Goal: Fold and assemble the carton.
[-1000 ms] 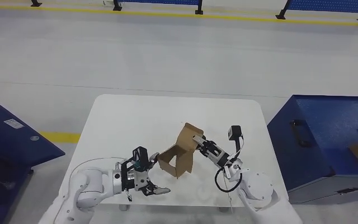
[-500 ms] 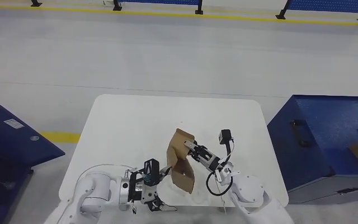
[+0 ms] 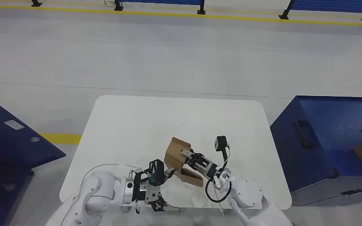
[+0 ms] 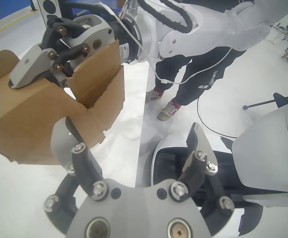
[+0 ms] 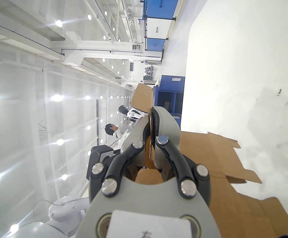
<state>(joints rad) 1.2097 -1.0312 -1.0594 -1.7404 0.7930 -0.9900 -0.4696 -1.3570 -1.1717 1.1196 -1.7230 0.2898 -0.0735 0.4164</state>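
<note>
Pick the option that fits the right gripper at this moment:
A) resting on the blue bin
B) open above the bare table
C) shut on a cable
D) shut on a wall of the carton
D: in the right wrist view the right gripper has its fingers closed on a cardboard wall of the carton, while the left gripper is open.

White arm shells (image 3: pixel 96 189), black braided cables (image 4: pixel 180 17), grey jaws, silver screws (image 4: pixel 98 188)
</note>
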